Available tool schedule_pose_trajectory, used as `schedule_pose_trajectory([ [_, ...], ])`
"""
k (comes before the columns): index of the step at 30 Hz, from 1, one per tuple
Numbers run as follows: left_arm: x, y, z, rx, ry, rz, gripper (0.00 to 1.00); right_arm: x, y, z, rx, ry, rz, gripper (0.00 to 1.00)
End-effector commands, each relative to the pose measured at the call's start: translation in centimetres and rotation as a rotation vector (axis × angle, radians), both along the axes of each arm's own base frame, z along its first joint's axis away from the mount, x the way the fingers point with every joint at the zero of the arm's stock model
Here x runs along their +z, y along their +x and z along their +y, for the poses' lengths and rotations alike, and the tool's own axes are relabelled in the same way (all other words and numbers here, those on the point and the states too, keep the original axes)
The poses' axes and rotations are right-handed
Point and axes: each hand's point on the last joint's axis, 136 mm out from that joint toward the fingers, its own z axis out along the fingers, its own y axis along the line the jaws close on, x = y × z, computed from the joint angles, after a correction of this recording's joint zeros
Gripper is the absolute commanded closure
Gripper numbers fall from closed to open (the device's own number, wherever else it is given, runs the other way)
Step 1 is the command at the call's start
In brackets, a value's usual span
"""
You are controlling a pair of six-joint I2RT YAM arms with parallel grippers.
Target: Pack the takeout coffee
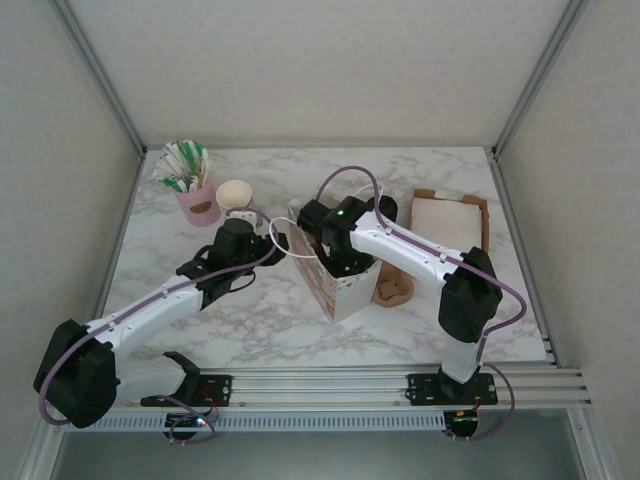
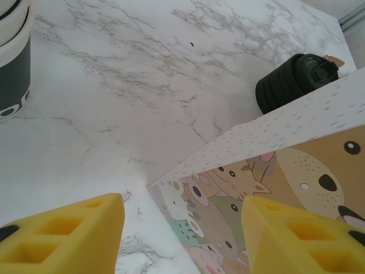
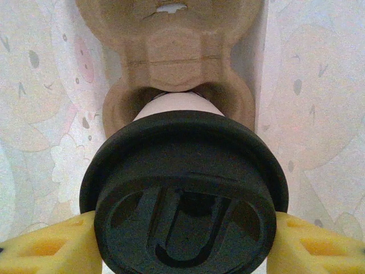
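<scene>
Placing step, by my judgement: your right tool (image 3: 183, 249) clamps the takeout coffee (image 3: 183, 188) at its lid inside the paper bag (image 3: 34, 114), base at a well of the pulp carrier (image 3: 177, 57) beyond, while your left tool (image 2: 182, 228) stands wide with the bag's corner beyond its fingers; next you must seat the cup upright, then let go.

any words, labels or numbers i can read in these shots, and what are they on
"OR": pale letters on the dark band of the paper cup, cut off at the picture's edge, so the full word cannot be told.
Packets in the pink holder: any print is too small to read.
Paper bag: cartoon animals, no words.
Takeout coffee: raised moulding on the lid, no readable letters.
</scene>
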Motion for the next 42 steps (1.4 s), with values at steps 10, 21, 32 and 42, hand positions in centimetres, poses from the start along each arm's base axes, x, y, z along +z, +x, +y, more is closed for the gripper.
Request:
schedule_pose_trajectory([
  [10, 1.43, -0.18, -0.06, -0.002, 0.009, -0.031, 0.43, -2.10, -0.89, 0.25, -0.010, -0.001, 0.056, 0.36],
  [21, 1.37, -0.13, -0.08, 0.000, 0.011, -0.030, 0.43, -2.26, -0.84, 0.36, -0.007, 0.000, 0.059, 0.36],
  [32, 1.27, -0.03, -0.12, -0.001, 0.014, -0.029, 0.43, -2.31, -0.77, 0.47, -0.006, -0.001, 0.060, 0.35],
  [42, 1.15, -0.08, -0.16, -0.002, 0.014, -0.029, 0.43, -2.49, -0.81, 0.47, -0.004, -0.004, 0.064, 0.35],
])
